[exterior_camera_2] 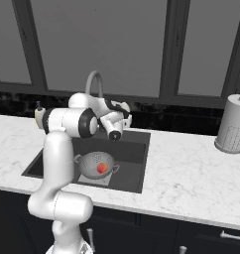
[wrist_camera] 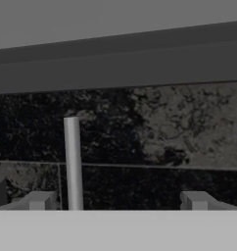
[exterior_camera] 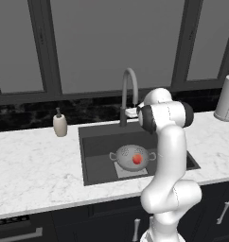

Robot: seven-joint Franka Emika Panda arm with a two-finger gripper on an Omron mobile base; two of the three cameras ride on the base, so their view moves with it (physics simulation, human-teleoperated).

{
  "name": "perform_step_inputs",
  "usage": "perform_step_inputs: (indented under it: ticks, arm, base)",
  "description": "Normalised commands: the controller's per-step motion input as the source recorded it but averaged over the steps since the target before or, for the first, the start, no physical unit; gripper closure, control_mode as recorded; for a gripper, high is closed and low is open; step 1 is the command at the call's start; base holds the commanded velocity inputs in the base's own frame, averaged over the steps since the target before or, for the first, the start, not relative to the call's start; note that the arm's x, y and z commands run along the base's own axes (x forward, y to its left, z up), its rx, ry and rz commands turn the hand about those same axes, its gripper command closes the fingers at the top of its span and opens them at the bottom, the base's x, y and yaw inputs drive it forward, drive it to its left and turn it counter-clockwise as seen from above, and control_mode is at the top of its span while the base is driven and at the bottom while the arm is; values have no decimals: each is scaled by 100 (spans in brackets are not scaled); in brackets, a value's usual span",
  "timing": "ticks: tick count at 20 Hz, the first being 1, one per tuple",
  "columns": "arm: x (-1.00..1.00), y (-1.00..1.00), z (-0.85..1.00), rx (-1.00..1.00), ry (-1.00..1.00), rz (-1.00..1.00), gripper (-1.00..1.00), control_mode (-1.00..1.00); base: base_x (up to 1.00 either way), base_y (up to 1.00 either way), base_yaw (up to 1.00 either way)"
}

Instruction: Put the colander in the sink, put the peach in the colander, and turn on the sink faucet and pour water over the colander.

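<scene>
The grey colander (exterior_camera: 128,153) (exterior_camera_2: 90,163) sits upright on the bottom of the dark sink (exterior_camera: 95,142) (exterior_camera_2: 134,149), and the red-orange peach (exterior_camera: 136,159) (exterior_camera_2: 101,168) lies inside it. The gooseneck sink faucet (exterior_camera: 129,80) (exterior_camera_2: 93,79) rises behind the basin, with no stream under its spout. My gripper (exterior_camera: 131,112) (exterior_camera_2: 126,115) (wrist_camera: 118,201) hovers at the faucet's base, open and pointing at the back wall. In the hand view a thin grey upright rod (wrist_camera: 73,162), seemingly the faucet's lever, stands between my fingertips (wrist_camera: 42,200), nearer the left one.
A beige soap dispenser (exterior_camera: 60,124) (exterior_camera_2: 39,113) stands on the marble counter (exterior_camera: 36,160) left of the sink. A white paper towel roll (exterior_camera: 227,99) (exterior_camera_2: 232,124) stands at the far right. The dark backsplash and window frames close off the back.
</scene>
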Motion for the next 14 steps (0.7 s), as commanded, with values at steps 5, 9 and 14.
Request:
perform_step_inputs:
  ticks: [5, 9, 14]
  arm:
    - [5, -10, 0, 1, 0, 0, -100, -100]
    - [10, -10, 0, 1, 0, 0, -100, -100]
    - [7, -5, 0, 0, 0, 0, -100, -100]
  base:
    - [0, 0, 0]
    - [0, 0, 0]
    - [0, 0, 0]
